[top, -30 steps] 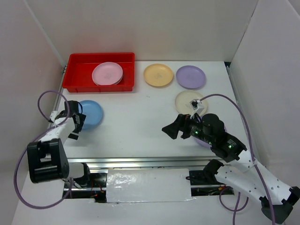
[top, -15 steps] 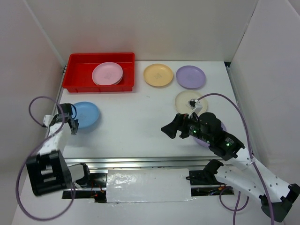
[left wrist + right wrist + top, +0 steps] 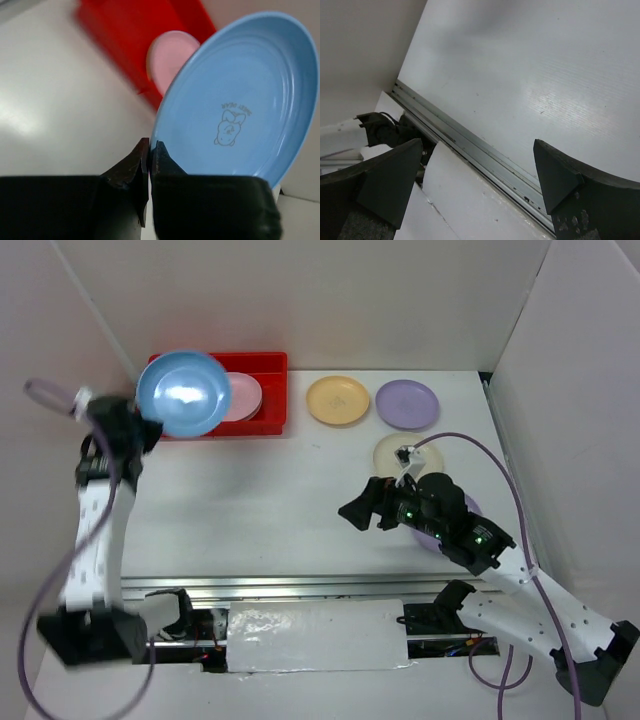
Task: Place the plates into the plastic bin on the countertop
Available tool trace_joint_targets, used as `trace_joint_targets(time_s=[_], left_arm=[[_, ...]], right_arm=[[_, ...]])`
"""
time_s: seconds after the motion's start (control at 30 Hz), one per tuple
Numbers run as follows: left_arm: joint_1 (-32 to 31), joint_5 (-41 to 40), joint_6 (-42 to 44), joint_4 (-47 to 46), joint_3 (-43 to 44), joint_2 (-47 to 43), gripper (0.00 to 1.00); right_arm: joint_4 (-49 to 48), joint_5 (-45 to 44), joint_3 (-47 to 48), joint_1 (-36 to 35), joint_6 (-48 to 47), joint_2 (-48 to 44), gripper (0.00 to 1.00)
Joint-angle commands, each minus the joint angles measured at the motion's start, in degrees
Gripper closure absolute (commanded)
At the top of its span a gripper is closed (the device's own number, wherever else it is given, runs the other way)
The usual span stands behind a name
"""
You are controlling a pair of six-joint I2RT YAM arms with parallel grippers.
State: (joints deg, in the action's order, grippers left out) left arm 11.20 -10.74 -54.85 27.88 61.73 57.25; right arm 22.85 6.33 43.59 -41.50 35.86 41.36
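Left wrist view: left jaws are clamped narrow on the near rim of the blue plate [image 3: 240, 100], one finger above the lip and one below. An edge pinch is likely the only hold a shallow plate offers. The plate hangs tilted off that single point, with its inner face and printed centre mark turned toward the camera. A one-sided grip like this could let it pivot, so a gentle set-down looks sensible.

Behind the plate are the red bin [image 3: 125, 30] and a pink plate [image 3: 167, 55] already lying flat inside it. In the top view the blue plate sits well above the desk [image 3: 280, 500] and over the bin's left half, overlapping the pink plate's left edge. That height probably serves to clear the raised rim. The top of the pink plate looks like the intended slot. Whether more plates lie under the pink one cannot be told.

Right jaws are spread wide with nothing between them. Right wrist view shows only bare desk and the metal rail [image 3: 470, 145]. That arm hovers over the right side of the desk, apparently waiting its turn.

Yet to be binned, in the back row: yellow plate [image 3: 337, 400] and purple plate [image 3: 407, 404], side by side to the right of the bin. The cream plate [image 3: 400, 452] lies nearer, partly hidden by the right arm. A second purple plate [image 3: 472, 507] shows as a sliver beneath that arm.
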Motion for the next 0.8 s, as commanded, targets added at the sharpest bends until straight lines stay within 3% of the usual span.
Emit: trace_joint_targets(time_s=[0.0, 0.03, 0.2, 0.3, 0.57, 0.73, 0.77], left_arm=[[-7.7, 6.3, 8.7, -8.5, 14.2, 25.8, 1.00], [-9.9, 4.4, 9.1, -4.7, 23.3, 34.3, 1.00], [-10.6, -1.8, 9.8, 7.3, 51.2, 58.7, 1.00], [-10.6, -2.3, 10.1, 11.3, 59.1, 66.4, 1.00], [-7.9, -1.4, 9.0, 3.4, 52.0, 66.1, 1.00], [-7.3, -1.6, 8.4, 4.6, 54.5, 69.5, 1.00], [-7.0, -1.1, 8.1, 4.6, 54.6, 69.9, 0.92]], right_arm=[[-4.0, 1.0, 2.5, -0.1, -1.1, 2.4, 0.00], [-4.2, 1.5, 2.5, 0.5, -1.0, 2.7, 0.00], [-3.7, 2.7, 2.3, 1.9, -1.8, 2.7, 0.00], [-3.6, 3.3, 1.9, 2.9, -2.1, 2.5, 0.00], [-2.7, 3.8, 1.0, 4.0, -3.0, 2.5, 0.00], [-3.7, 4.4, 0.2, 4.2, -2.7, 2.8, 0.00], [-3.6, 4.5, 0.0, 4.2, -2.5, 3.1, 0.00]])
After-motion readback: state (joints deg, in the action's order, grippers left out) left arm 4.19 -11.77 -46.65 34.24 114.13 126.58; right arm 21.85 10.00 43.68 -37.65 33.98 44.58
